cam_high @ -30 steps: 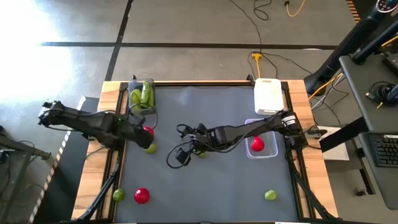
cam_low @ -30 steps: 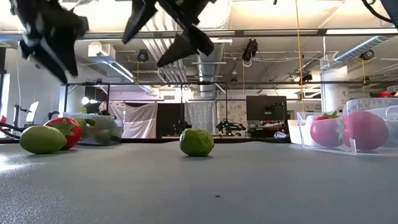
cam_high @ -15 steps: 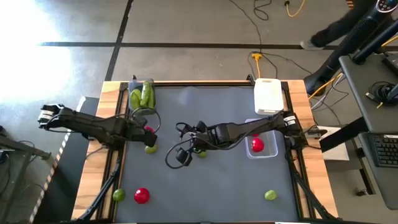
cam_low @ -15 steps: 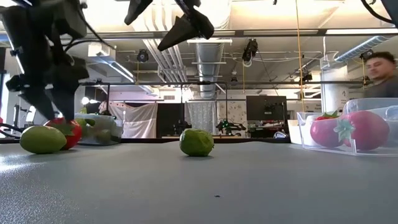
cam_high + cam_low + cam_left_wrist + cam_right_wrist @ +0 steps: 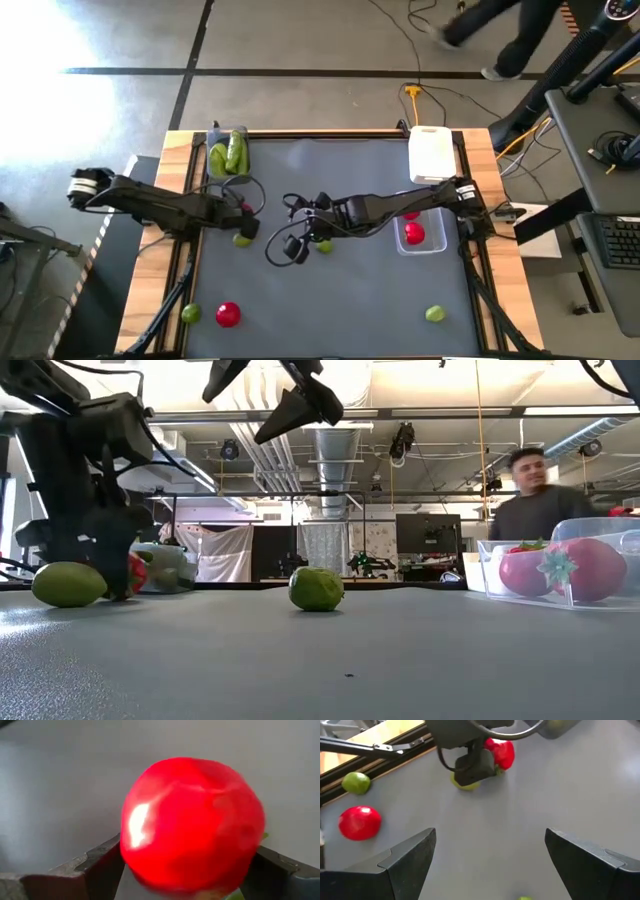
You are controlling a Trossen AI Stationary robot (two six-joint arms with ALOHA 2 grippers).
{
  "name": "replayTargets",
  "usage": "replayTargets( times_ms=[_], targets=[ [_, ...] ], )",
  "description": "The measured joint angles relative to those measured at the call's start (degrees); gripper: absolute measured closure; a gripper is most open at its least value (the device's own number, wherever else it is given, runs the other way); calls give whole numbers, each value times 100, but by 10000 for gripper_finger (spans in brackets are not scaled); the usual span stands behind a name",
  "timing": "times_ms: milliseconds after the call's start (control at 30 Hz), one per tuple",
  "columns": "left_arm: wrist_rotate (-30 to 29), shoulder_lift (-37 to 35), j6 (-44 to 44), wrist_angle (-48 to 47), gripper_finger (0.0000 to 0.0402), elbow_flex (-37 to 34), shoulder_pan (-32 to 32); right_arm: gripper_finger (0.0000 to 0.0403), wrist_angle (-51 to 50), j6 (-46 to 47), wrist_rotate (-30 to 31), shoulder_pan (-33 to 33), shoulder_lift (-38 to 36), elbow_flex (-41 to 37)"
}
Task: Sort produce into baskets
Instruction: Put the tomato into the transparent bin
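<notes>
The left gripper is down at the mat's left side with its fingers set either side of a tomato. From the wrist view they flank it closely, though I can't tell whether they are pinching it yet or just about to. A lime lies just beside it on the near side, which is probably why the arm comes in low and narrow. The right gripper hangs over the middle with its fingers spread wide and holding nothing, poised, I'd guess, for the lime just beside it. Sorting is partly done: cucumbers sit in the bin at the far left corner, two tomatoes lie in the clear bin on the right, and the white bin beyond it looks closed over, its contents hidden. Still loose at the near edge are a lime, a tomato and another lime. From table height the left arm covers most of its tomato, and a person passes behind the table.
</notes>
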Motion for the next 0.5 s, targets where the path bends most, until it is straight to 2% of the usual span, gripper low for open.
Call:
replayTargets(
  times_ms=[100,300,400,500],
  targets=[
    [-108,127,165,129,101,42,0,35,-49,24,-100,7,-36,0],
    [-466,414,862,680,148,441,0,35,-200,72,-105,100,-244,-2],
    [-491,648,1527,1471,166,710,0,35,-652,259,-131,190,-432,-2],
    [-331,1011,2414,2796,169,933,0,35,-1465,604,-117,308,-646,-2]
  ],
)
